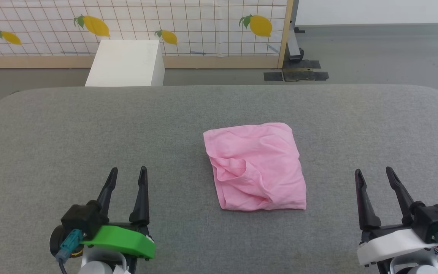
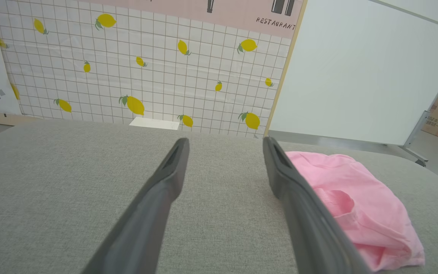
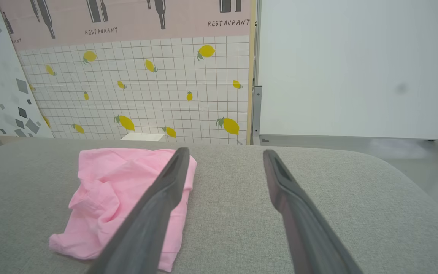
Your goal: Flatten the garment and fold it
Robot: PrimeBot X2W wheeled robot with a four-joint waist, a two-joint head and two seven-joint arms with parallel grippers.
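Note:
The garment (image 1: 256,166) is a light pink cloth lying in a rough square bundle on the grey padded table (image 1: 89,133), a little right of centre, with a loose fold on its left side. My left gripper (image 1: 128,172) is at the lower left, open and empty, well apart from the cloth. At the lower right my right gripper (image 1: 373,172) stands open too, with nothing between its fingers. In the left wrist view the garment (image 2: 359,205) lies to the right of the fingers (image 2: 165,182). Seen from the right wrist, the garment (image 3: 116,190) lies to the left, partly behind a finger (image 3: 154,213).
A white box (image 1: 127,62) stands on the floor beyond the table's far edge. Behind it is a lemon-patterned partition (image 1: 203,26) with a wooden frame. Bare grey cloth surrounds the garment on all sides.

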